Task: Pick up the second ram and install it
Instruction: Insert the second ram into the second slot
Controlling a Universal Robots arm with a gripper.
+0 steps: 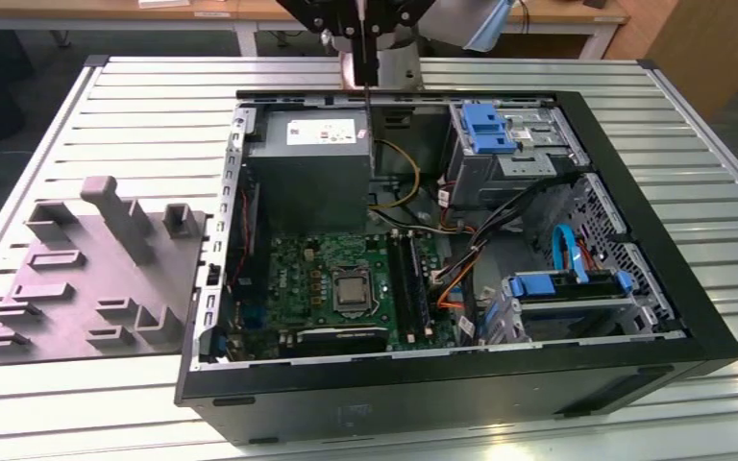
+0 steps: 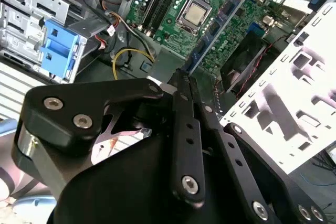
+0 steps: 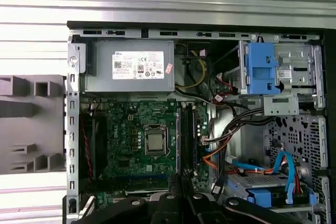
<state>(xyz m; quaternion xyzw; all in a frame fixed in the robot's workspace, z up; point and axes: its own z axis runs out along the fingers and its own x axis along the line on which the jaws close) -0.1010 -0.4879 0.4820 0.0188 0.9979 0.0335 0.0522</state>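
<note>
One ram [image 2: 220, 29], clamped in claw [image 2: 182, 76]

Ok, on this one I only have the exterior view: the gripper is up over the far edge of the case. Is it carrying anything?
Observer: Yes. In the second wrist view the gripper is shut on the second ram, a slim blue board jutting out of it.
Operator: And inside the case wall next to the grey fixture?
Observer: A black fan with red and black leads, beside the motherboard.
</note>
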